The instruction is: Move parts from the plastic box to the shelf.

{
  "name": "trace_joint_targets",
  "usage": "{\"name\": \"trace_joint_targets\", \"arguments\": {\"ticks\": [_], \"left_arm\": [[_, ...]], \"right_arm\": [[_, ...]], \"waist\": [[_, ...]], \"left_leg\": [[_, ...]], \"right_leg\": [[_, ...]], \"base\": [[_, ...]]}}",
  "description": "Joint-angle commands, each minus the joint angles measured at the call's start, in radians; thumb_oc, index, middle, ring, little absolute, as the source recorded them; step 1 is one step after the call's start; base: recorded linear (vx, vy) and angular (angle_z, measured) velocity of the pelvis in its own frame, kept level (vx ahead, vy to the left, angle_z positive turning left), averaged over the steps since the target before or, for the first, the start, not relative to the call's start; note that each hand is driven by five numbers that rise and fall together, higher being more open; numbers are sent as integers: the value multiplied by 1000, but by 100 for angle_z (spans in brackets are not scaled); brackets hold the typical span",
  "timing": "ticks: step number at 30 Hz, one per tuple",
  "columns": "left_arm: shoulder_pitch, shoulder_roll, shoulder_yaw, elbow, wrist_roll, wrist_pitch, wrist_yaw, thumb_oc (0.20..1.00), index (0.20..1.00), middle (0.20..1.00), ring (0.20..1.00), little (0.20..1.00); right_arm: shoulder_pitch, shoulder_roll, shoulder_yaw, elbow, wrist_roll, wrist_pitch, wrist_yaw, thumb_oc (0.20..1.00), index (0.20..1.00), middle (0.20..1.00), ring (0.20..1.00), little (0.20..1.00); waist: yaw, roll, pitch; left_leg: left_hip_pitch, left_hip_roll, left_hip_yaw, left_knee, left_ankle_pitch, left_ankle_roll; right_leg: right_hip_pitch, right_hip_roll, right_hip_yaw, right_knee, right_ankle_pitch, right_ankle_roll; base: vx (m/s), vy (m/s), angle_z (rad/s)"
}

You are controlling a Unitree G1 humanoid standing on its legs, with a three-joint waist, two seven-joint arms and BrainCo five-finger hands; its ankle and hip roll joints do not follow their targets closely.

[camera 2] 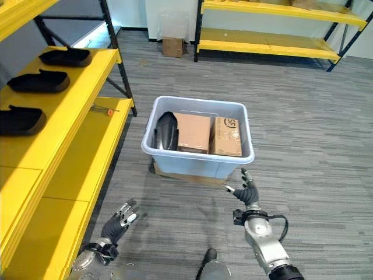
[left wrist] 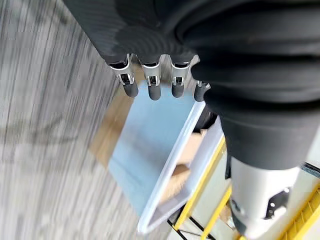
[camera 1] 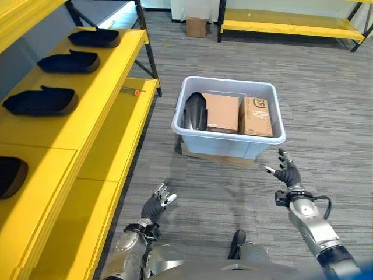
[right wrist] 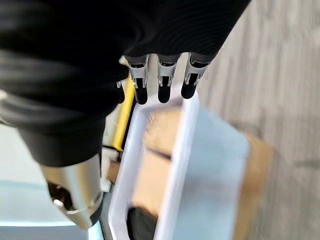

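On the far left stands the yellow shelf (camera 1: 111, 87), with four black parts on its upper level: one cut by the picture's edge (camera 1: 11, 175), then a second (camera 1: 41, 100), a third (camera 1: 69, 61) and a fourth (camera 1: 94, 37) in a row running away from the robot. On the lower level lies a small orange-tipped tool (camera 1: 134, 91), alone.

The left hand (camera 1: 158, 203) hangs low over the grey floor (camera 1: 326, 99), just beside the shelf's lower edge, its fingers (left wrist: 154, 85) relaxed and holding nothing.

Ahead, in the middle, sits the box (camera 1: 280, 139), pale blue-grey plastic, resting on a flat piece of cardboard (camera 1: 213, 156). Inside, one black part (camera 1: 196, 111) stands on end against the left wall; beside it are a brown carton (camera 1: 221, 112) and a second carton (camera 1: 256, 116) with print on it, packed side by side.

The right hand (camera 1: 287, 172) is raised near the box's front right corner, clear of the rim, its fingers (right wrist: 162, 85) spread and empty.

Farther back are a small cardboard box (camera 1: 196, 27) by the wall and another yellow rack (camera 1: 291, 26) at the right.
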Motion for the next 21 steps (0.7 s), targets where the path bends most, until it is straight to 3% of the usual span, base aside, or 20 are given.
{"name": "trace_joint_targets", "arguments": {"ticks": [1, 2, 5, 9, 12, 15, 18, 20, 21], "left_arm": [[-43, 94, -17, -105, 61, -50, -77, 1000, 1000, 1000, 1000, 1000], [-47, 101, -23, -109, 57, -43, -91, 1000, 1000, 1000, 1000, 1000], [-80, 98, -39, -87, 38, -63, -46, 1000, 1000, 1000, 1000, 1000], [-92, 84, -20, -82, 49, -82, 8, 1000, 1000, 1000, 1000, 1000], [-90, 82, -10, -78, 52, -86, 2, 1000, 1000, 1000, 1000, 1000], [-92, 77, -23, -71, 46, -99, 29, 1000, 1000, 1000, 1000, 1000], [-84, 59, -15, -59, 34, -107, 71, 1000, 1000, 1000, 1000, 1000], [-77, 47, -8, -40, 47, -120, 88, 1000, 1000, 1000, 1000, 1000], [-78, 46, -8, -34, 48, -122, 85, 1000, 1000, 1000, 1000, 1000]], "right_arm": [[-45, 16, -58, 45, 71, -110, 3, 1000, 1000, 1000, 1000, 1000], [-34, 15, -73, 89, 83, -118, -8, 1000, 1000, 1000, 1000, 1000], [-36, 18, -80, 156, 103, -110, -3, 1000, 1000, 1000, 1000, 1000], [-43, 51, -44, 175, 99, -114, 34, 1000, 1000, 1000, 1000, 1000], [-14, 61, -26, 166, 90, -111, 39, 1000, 1000, 1000, 1000, 1000], [12, 65, -9, 159, 83, -135, -5, 1000, 1000, 1000, 1000, 1000], [20, 66, 15, 146, 87, -139, 30, 1000, 1000, 1000, 1000, 1000], [-2, 75, 52, 150, 78, -147, 45, 1000, 1000, 1000, 1000, 1000], [-3, 73, 55, 144, 82, -144, 46, 1000, 1000, 1000, 1000, 1000]], "waist": [[6, -41, -2], [-13, -33, -2], [-65, -16, -7], [-39, 1, 6], [-43, 10, 7], [-45, 22, 10], [-17, 33, 26], [4, 32, 34], [2, 31, 34]], "left_leg": [[-51, -104, 73, 30, -309, -34], [-46, -78, 101, 84, -315, -55], [-49, -15, 217, 150, -220, -87], [-70, -169, 117, 82, -301, -39], [-62, -228, 118, -55, -286, -33], [-101, -233, 122, -156, -194, -53], [-199, -191, 68, -172, -95, -60], [-220, -180, 22, -140, -114, -53], [-213, -181, 36, -134, -123, -50]], "right_leg": [[80, -70, -7, -34, 9, 74], [92, -53, -16, -26, -13, 68], [116, -11, -51, -65, -19, 41], [98, -10, -29, -54, -7, 56], [111, -7, -24, -76, 4, 68], [138, 1, -19, -108, 2, 75], [147, 4, -9, -104, -5, 54], [144, -1, 1, -58, -44, 40], [145, -3, -5, -53, -47, 40]], "base": [[272, -546, -23], [238, -489, -11], [161, -268, 21], [112, -39, -23], [167, 95, -37], [170, 142, 4], [146, 164, -18], [254, 303, -81], [392, 380, -104]]}}
